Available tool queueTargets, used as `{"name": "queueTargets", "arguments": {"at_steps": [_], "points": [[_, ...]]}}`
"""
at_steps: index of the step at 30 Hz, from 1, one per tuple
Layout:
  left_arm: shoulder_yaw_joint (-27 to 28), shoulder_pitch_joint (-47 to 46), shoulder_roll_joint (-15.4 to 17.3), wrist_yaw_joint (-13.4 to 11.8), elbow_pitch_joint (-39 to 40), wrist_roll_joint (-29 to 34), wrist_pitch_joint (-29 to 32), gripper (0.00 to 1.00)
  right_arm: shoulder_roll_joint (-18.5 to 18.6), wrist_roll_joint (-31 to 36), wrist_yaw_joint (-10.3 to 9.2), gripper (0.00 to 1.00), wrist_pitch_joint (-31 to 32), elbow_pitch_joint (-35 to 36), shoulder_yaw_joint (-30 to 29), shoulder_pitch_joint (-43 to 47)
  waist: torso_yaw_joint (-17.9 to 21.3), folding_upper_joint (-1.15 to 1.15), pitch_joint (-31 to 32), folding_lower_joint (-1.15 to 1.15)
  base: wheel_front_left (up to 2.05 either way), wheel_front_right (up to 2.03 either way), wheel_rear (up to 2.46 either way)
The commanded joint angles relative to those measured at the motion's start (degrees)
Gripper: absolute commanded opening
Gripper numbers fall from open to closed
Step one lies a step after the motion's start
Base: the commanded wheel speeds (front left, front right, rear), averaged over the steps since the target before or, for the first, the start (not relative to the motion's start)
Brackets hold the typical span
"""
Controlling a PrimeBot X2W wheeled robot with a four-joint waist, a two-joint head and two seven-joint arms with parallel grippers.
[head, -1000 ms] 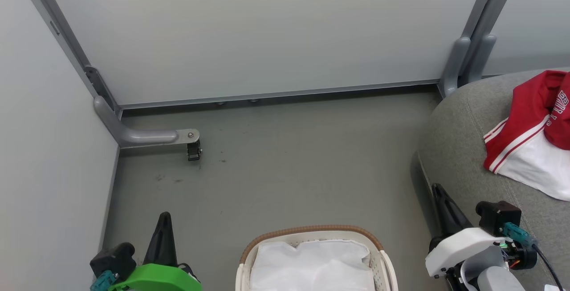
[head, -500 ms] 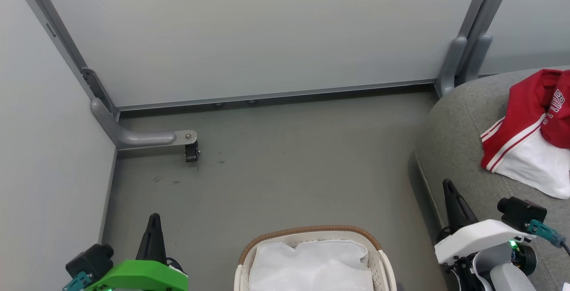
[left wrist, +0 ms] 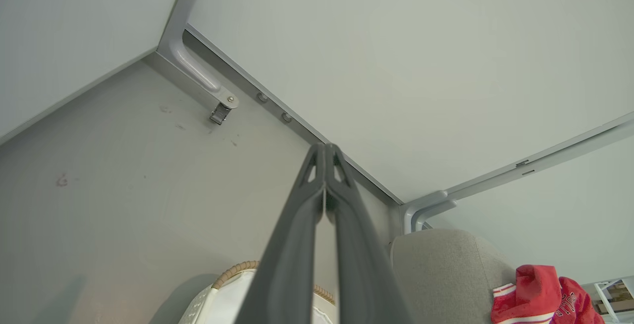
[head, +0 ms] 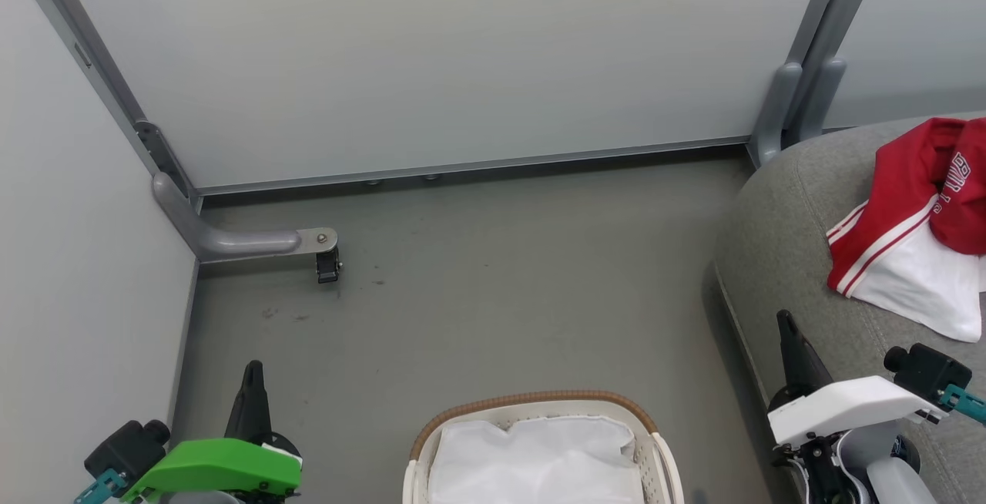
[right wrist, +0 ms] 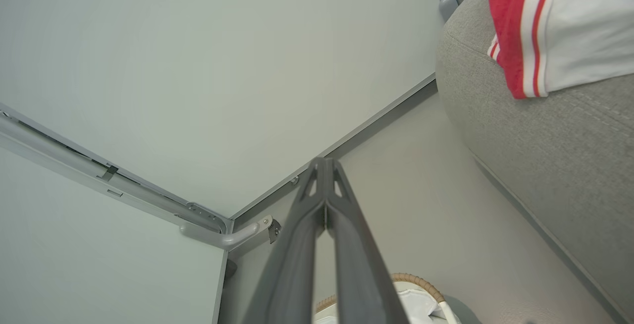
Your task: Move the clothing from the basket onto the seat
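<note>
The red clothing (head: 913, 219) with striped trim, white parts and white lettering lies on the grey seat (head: 786, 257) at the right; it also shows as clothing (right wrist: 540, 22) on the seat (right wrist: 535, 131) and clothing (left wrist: 545, 297). The white basket (head: 539, 408) with its brown rim sits at the bottom centre, holding just the plain white liner (head: 539, 462). My left gripper (head: 252, 371) is shut and empty at the lower left, left of the basket. My right gripper (head: 786, 320) is shut and empty beside the seat's front edge. Both wrist views show fingers pressed together, left gripper (left wrist: 325, 148) and right gripper (right wrist: 324, 161).
Pale partition walls (head: 431, 57) close off the back and left. A grey wall foot with a caster (head: 327, 261) sticks out over the grey floor (head: 501, 296) at the left. Two grey posts (head: 801, 103) stand at the seat's far corner.
Both grippers have moved apart to the left and right, staying shut. The camera has shifted slightly, moving the whole scene a little left. Clothing and basket lie as before.
</note>
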State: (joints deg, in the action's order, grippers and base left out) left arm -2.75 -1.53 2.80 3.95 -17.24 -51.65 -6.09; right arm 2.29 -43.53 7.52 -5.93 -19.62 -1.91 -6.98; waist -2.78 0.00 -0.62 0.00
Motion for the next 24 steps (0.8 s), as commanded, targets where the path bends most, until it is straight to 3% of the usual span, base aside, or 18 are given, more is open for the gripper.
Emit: {"name": "queueTargets", "arguments": {"at_steps": [1,24], "points": [[0.59,-1.80,0.34,0.43,0.80,-1.85,0.41,0.00,0.38,-2.06,-0.01,0.00,0.53,1.12,-0.40,-0.28,0.04,0.00,0.01,0.00,0.00,0.00,0.00],[3.69,-3.03,0.40,1.64,1.77,-15.89,4.72,0.00,0.52,-18.82,-0.02,0.00,4.87,2.83,-1.96,0.12,0.80,0.00,0.13,0.00,0.00,0.00,0.00]]}}
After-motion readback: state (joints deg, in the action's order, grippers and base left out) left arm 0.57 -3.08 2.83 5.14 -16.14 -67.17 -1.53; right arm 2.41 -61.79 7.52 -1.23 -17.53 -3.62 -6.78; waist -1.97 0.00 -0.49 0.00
